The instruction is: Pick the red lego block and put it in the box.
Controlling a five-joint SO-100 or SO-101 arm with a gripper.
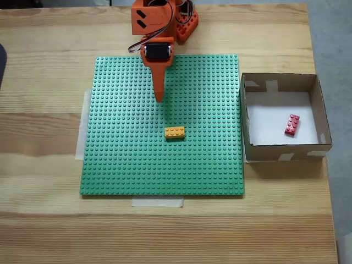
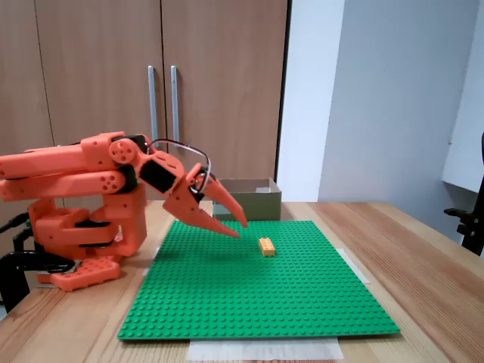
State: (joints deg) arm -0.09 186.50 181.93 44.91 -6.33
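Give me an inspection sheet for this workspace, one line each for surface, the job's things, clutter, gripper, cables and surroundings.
Surface: wooden table with a green studded baseplate held by pale tape at its edges.
Job's things: red lego block lies inside the box, on its white bottom; the box sits beside the baseplate's right edge in the top-down fixed view.
Clutter: one yellow brick on the baseplate.
Gripper: gripper empty, jaws slightly parted, raised above the baseplate short of the yellow brick.
Cables: dark wires loop over the arm's wrist.
Surroundings: wooden cabinet doors and a pale wall behind the table.
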